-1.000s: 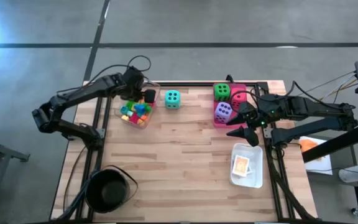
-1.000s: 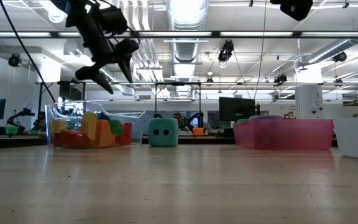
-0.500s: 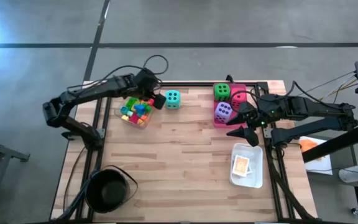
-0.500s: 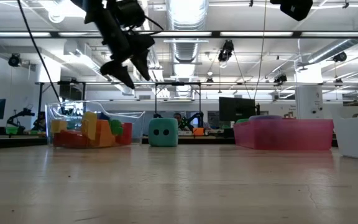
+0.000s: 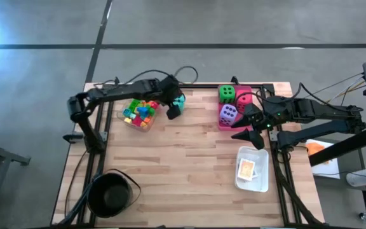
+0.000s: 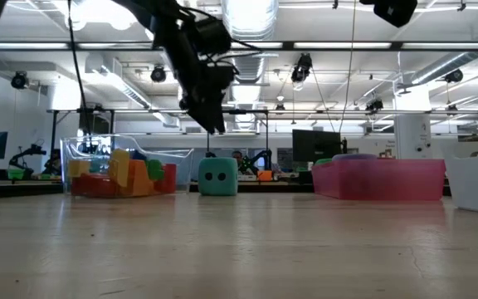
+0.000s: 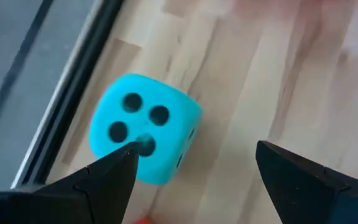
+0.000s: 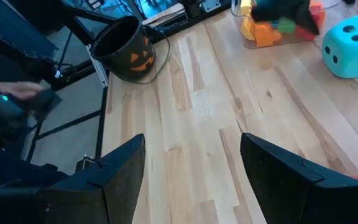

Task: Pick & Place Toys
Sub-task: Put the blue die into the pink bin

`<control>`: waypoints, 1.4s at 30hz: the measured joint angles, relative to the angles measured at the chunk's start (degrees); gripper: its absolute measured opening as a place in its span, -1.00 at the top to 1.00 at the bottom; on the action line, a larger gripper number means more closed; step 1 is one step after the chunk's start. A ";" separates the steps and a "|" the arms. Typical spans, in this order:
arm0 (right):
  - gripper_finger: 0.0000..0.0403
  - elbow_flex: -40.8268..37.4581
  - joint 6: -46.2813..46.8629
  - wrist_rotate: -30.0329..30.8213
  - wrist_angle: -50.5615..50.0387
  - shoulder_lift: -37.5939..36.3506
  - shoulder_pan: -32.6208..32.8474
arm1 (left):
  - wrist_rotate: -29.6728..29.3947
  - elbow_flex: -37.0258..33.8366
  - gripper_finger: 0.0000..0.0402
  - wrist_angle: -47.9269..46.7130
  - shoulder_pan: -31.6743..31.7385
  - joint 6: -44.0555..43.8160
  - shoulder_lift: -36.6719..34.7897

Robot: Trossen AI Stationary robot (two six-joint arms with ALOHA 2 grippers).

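The teal die [image 7: 144,137] rests on the table near its far edge, between the clear tray and the pink tray; it also shows in the low view [image 6: 218,177]. My left gripper [image 5: 172,109] is open and hangs above the die without touching it [image 6: 208,112]. A green die [image 5: 226,94], a purple die [image 5: 228,114] and a pink-red die [image 5: 244,101] lie in the pink tray [image 5: 222,125]. Many small coloured blocks [image 5: 138,112] fill the clear tray. My right gripper [image 5: 251,135] is open and empty beside the pink tray's near right corner.
A white tray [image 5: 260,184] with picture cards [image 5: 247,168] sits at the right near side. A round black pot [image 5: 110,194] stands at the near left corner; it also shows in the right wrist view [image 8: 126,50]. Bare wood lies in the table's middle.
My left gripper has swung from above the clear tray of blocks toward the table's right and a little down, and now hangs over the teal die. The die has stayed where it was.
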 joint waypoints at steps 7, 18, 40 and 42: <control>-0.27 0.00 0.00 0.00 1.17 0.00 0.02 | -12.04 -0.42 -0.61 -0.37 -3.44 9.39 4.65; -0.27 0.00 0.00 0.00 1.55 0.00 0.00 | -16.30 -0.43 -0.61 6.06 -4.17 12.60 5.54; -0.27 0.00 0.00 -0.02 2.42 0.00 0.02 | -16.31 -10.98 -0.61 17.81 -3.53 18.23 5.54; -0.27 0.00 0.27 -0.02 2.42 -0.02 0.02 | -16.34 -11.56 -0.61 18.33 -3.53 18.25 5.49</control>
